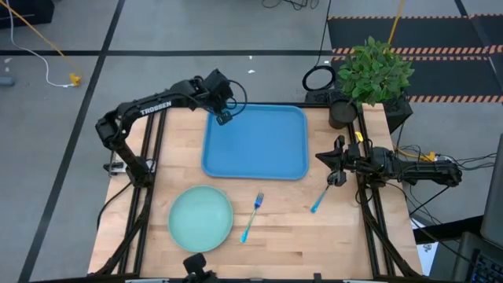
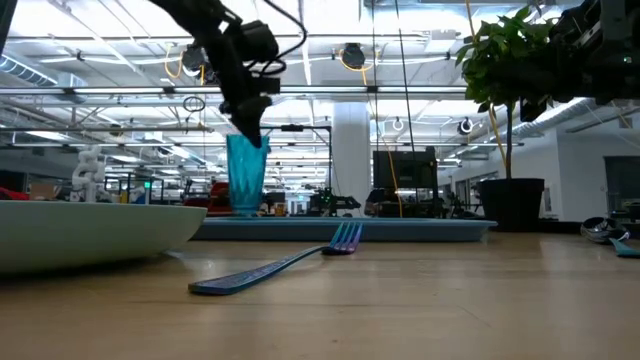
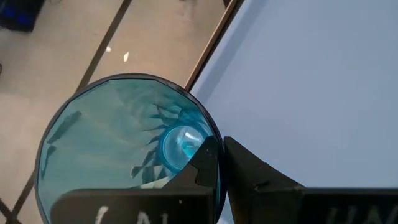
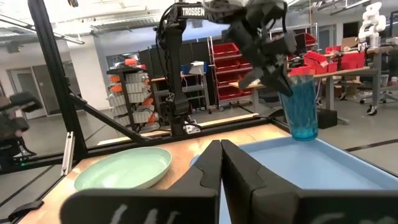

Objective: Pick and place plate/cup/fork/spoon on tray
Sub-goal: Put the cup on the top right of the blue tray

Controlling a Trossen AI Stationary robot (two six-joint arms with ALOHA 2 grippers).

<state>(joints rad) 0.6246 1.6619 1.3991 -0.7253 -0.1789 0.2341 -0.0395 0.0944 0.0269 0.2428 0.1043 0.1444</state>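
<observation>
My left gripper (image 1: 224, 117) is shut on the teal-blue cup (image 2: 245, 175), which is upright over the far left corner of the blue tray (image 1: 259, 157). The right wrist view shows the cup (image 4: 302, 106) with its base at the tray floor; I cannot tell whether it rests there. The mint-green plate (image 1: 201, 218), the blue fork (image 1: 251, 217) and the spoon (image 1: 320, 198) lie on the table, nearer than the tray. My right gripper (image 1: 326, 157) is shut and empty beside the tray's right edge, above the spoon's far end. My left gripper holds the cup by its rim (image 3: 214, 186). One finger (image 3: 206, 163) is inside the cup and the other (image 3: 252, 171) is outside it. The fingers come from above, pointing down. The cup hangs upright, mouth up, over the tray's corner.
A potted plant (image 1: 369, 75) in a dark pot (image 1: 342, 114) stands at the table's far right corner. The arms' frame rails run down both sides of the table. Most of the tray's floor is bare.
</observation>
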